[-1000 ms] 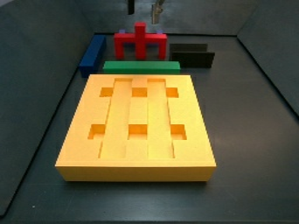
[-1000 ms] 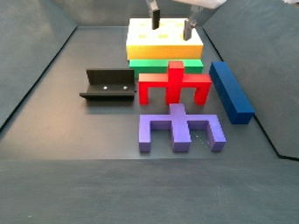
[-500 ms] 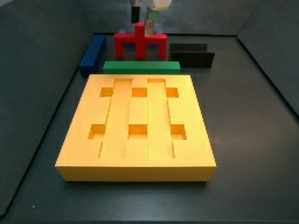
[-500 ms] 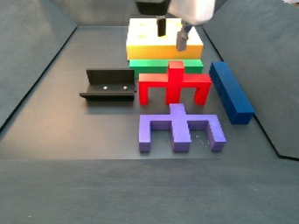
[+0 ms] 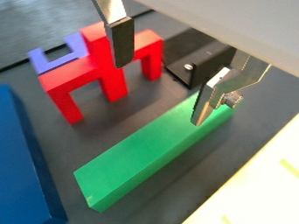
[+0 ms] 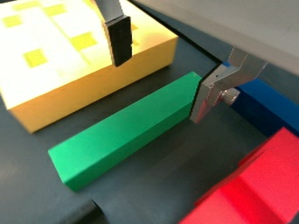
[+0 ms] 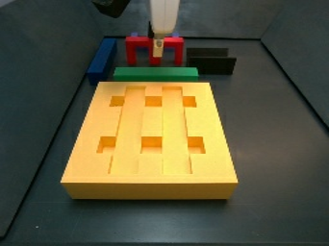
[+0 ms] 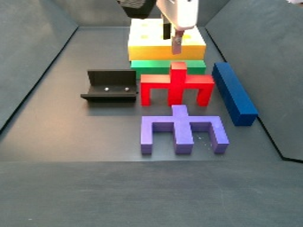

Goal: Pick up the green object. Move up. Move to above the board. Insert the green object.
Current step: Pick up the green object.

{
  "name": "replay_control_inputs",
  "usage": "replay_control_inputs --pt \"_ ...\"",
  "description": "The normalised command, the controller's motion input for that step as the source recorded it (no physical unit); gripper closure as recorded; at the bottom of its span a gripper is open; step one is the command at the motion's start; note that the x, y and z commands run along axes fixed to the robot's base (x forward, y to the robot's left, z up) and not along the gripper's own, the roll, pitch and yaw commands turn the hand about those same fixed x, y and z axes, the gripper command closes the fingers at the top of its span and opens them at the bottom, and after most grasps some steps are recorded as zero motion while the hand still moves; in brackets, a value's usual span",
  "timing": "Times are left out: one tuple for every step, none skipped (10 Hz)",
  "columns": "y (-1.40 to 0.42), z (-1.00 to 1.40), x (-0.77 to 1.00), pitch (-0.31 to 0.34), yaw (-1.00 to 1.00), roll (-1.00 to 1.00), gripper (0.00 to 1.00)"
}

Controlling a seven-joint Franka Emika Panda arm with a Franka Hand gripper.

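Gripper [image 6: 163,66] spread wide, holding nothing, hovering above the green object [image 6: 122,131].
You should clamp its long flat sides mid-length; it looks rigid, light and smooth.

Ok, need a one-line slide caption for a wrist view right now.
Open gripper poised over the green bar, which lies on the floor beside the yellow board.
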Motion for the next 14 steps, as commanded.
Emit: replay_control_inputs --pt "-0.02 -0.2 0.14 0.0 -0.69 -0.12 0.0" --pt "0.0 -0.37 0.0 -0.099 -0.59 -0.19 0.0" --pt "0.0 -0.55 -0.05 -0.179 -0.37 -0.21 0.0" --pt "-0.08 -0.53 -0.15 -0.167 -0.19 -0.16 0.0" --pt "-0.1 -0.41 -0.2 -0.149 -0.05 -0.15 0.0" --pt "-0.13 -0.31 -0.26 -0.139 0.0 -0.12 0.0" --pt "-0.09 -0.26 -0.17 -0.116 0.0 -0.05 0.0" --pt "-0.08 -0.15 0.0 0.0 0.0 0.03 0.0" --pt "-0.03 -0.18 0.01 0.044 0.0 0.13 0.0" --pt "0.0 -0.24 0.0 0.016 0.0 0.11 0.0" --pt "0.0 -0.27 0.0 0.0 0.0 0.1 0.0" --pt "0.0 -0.25 0.0 0.01 0.0 0.09 0.0" --pt "0.0 -0.08 0.1 0.057 0.0 0.08 0.0" --pt "-0.03 -0.07 0.27 0.103 0.0 0.11 0.0"
